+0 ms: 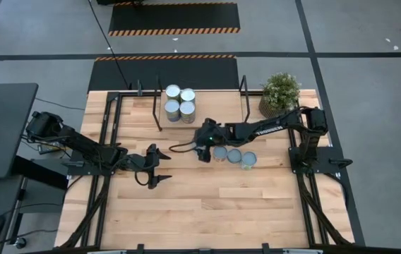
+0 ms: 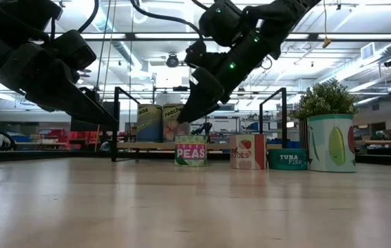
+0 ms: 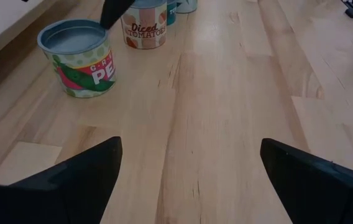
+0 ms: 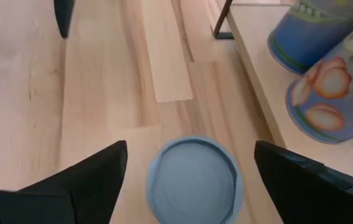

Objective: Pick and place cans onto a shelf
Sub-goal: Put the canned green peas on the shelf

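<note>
right gripper (image 4: pixel 189 171): two dark fingers spread wide, one on each side of a can
can between the fingers (image 4: pixel 194 179): upright, round bluish-grey top, standing on the wooden tabletop (image 4: pixel 96 93)
shelf (image 4: pixel 260 68): light board with a black post at its corner
cans on the shelf (image 4: pixel 325 56): four, the front two blue-labelled, touching

your high view looked straight down on the table (image 1: pixel 207 204); the low one sat level at its surface. both wrist views looked close and shared the peas can (image 3: pixel 80 59) (image 4: pixel 195 180).
</note>
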Action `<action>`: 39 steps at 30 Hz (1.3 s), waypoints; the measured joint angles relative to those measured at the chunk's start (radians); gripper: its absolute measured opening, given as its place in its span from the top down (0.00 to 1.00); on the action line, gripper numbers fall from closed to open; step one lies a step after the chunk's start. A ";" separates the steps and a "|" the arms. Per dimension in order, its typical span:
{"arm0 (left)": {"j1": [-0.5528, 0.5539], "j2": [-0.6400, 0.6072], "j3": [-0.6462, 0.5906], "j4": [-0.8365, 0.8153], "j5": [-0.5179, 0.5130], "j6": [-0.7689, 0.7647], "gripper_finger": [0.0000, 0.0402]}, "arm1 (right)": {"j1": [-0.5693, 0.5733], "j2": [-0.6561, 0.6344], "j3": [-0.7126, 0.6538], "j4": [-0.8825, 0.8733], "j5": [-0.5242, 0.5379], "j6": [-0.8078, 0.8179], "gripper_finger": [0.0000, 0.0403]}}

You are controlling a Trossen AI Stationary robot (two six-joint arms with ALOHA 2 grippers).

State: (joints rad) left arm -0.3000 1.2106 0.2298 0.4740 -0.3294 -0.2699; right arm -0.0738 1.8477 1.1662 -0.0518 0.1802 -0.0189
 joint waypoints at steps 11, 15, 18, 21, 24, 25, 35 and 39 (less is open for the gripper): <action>0.000 0.000 0.000 0.000 0.000 0.001 0.03 | 0.057 0.000 0.073 -0.063 0.083 0.023 0.01; 0.000 0.000 0.000 0.000 0.000 0.000 0.03 | 0.068 0.001 0.164 -0.168 0.095 0.024 0.02; 0.000 0.000 0.000 0.000 0.000 0.001 0.03 | 0.068 0.000 0.203 -0.199 0.097 0.018 0.02; 0.000 0.000 0.000 0.000 0.000 0.002 0.03 | 0.066 0.000 0.207 -0.193 0.095 0.004 0.02; 0.000 0.000 0.000 0.000 0.000 0.004 0.03 | 0.064 0.017 0.195 -0.169 0.091 0.008 0.02; 0.000 0.000 0.000 0.000 0.000 0.004 0.03 | 0.064 0.031 0.192 -0.171 0.089 0.012 0.02; 0.000 0.000 0.000 0.000 0.000 0.004 0.03 | 0.051 0.152 0.191 -0.141 0.088 -0.011 0.02; 0.000 0.000 0.000 0.000 0.000 0.004 0.03 | 0.038 0.156 0.191 -0.149 0.131 -0.041 0.02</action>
State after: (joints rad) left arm -0.3004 1.2109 0.2298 0.4738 -0.3298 -0.2661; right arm -0.0358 2.0037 1.3567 -0.2008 0.3111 -0.0604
